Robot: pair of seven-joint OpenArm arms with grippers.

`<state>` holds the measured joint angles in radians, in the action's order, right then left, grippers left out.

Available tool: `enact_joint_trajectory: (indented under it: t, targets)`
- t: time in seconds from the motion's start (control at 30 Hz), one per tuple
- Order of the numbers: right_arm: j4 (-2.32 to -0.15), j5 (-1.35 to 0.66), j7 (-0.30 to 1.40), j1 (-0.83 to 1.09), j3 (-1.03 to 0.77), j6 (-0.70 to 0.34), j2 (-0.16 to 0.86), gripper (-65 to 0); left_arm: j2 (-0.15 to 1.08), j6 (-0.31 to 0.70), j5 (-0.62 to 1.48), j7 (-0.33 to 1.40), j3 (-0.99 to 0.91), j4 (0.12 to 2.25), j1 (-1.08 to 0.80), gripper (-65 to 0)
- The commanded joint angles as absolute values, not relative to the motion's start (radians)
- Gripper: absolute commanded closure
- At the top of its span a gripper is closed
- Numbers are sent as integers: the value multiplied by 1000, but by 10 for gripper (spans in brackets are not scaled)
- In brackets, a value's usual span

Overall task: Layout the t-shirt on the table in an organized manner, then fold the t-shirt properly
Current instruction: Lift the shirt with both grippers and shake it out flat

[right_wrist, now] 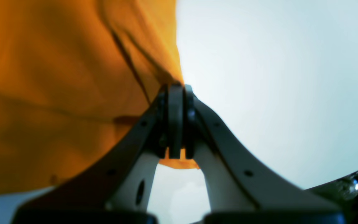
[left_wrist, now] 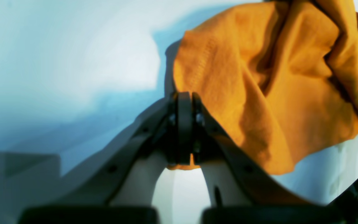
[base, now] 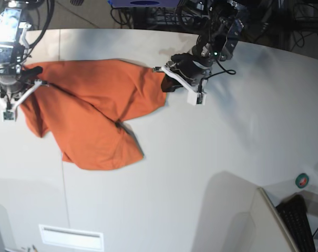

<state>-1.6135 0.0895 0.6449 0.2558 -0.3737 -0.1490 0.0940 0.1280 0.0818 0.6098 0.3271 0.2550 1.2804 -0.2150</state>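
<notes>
Pinching t-shirt (base: 95, 118) w/ both claws, no readable label.

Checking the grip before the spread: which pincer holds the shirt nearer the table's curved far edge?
The left pincer, shut on the t-shirt, sits nearer that table edge; the right pincer grips farther back.

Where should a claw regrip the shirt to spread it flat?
Probably the loose bottom corner of the shirt, approached from the near table side. Both claws, left and right, already pinch its far edge, so that bunched lower flap is what needs pulling out.
</notes>
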Motion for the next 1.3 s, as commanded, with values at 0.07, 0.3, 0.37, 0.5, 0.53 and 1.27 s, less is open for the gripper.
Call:
enact_joint_trajectory:
  t: [0.07, 0.3, 0.37, 0.5, 0.53, 1.27]
  targets:
    - [-1620, 97, 628, 239, -444, -148, 105, 0, 157, 74, 605, 332, 222, 1372, -251, 0]
    - [-1618, 97, 628, 202, -463, -148, 105, 0, 165, 74, 605, 384, 35, 1527, -291, 0]
    - [-1618, 97, 628, 171, -463, -148, 111, 0, 165, 74, 605, 449, 5, 1554, -255, 0]
    - [-1604, 97, 633, 81, -460, -148, 133, 0, 165, 73, 604, 542, -4, 1586, -153, 0]
    - [-1592, 97, 645, 50, -460, -148, 137, 0, 165, 71, 604, 549, 1, 1589, -124, 0]
    - [-1386, 97, 762, -823, -460, -254, 394, 0, -22, 67, 599, 671, -7, 1273, 946, 0]
